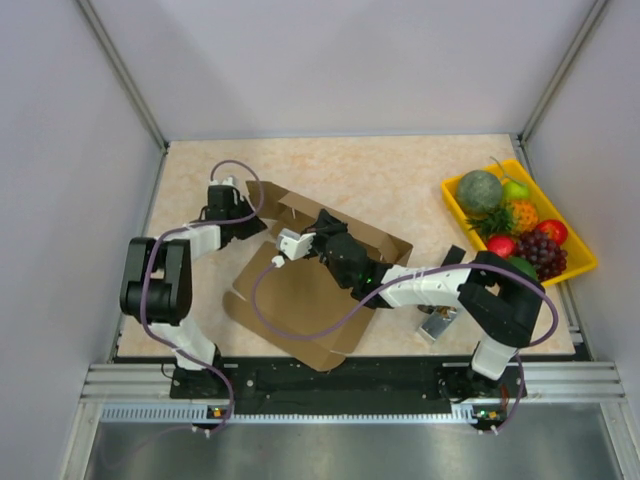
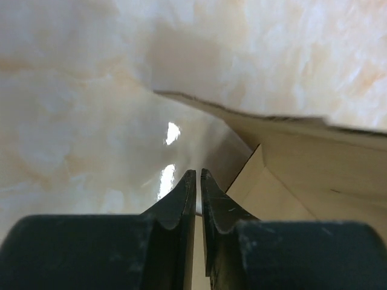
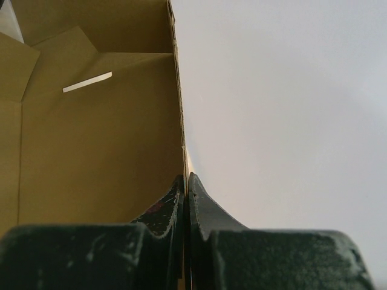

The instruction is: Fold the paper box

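paper box [image 1: 300, 300] lies half-folded on table, well left of yellow fruit tray [image 1: 452, 200]. right gripper [image 3: 186, 180] clamped on a raised box wall. left gripper [image 2: 198, 175] at box corner farthest from tray, fingers nearly together; can't tell if pinching card.

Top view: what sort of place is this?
Probably a lab robot cell: plain grey walls enclosing a table, arms bolted to a metal rail, and a tray of fruit.
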Controlling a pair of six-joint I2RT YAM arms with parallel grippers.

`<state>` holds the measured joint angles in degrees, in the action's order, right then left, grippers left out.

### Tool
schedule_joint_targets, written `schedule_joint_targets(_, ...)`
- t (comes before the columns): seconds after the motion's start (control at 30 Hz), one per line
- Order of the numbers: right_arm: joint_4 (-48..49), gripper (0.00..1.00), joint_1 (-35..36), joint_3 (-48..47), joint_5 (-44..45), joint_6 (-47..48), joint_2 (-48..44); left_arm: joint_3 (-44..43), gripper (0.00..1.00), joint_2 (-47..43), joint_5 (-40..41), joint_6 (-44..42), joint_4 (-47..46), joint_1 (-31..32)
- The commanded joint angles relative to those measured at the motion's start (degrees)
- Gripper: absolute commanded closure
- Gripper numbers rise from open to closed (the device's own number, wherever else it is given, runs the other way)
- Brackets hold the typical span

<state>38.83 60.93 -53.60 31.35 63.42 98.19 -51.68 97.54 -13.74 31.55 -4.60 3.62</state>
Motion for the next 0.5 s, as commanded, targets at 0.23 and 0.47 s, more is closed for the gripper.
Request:
schedule_joint_targets(0.23,-3.8,1.0,-0.5,0.8,-1.5,-4.7,-2.0,-1.2,0.92,0.0,-5.4,-0.4,-1.9,5.1)
schedule_joint_targets(0.47,-3.4,1.0,-0.5,1.1,-2.0,-5.5,-2.4,1.5,0.89,-0.4,-15.3,3.2,-9.5,6.0)
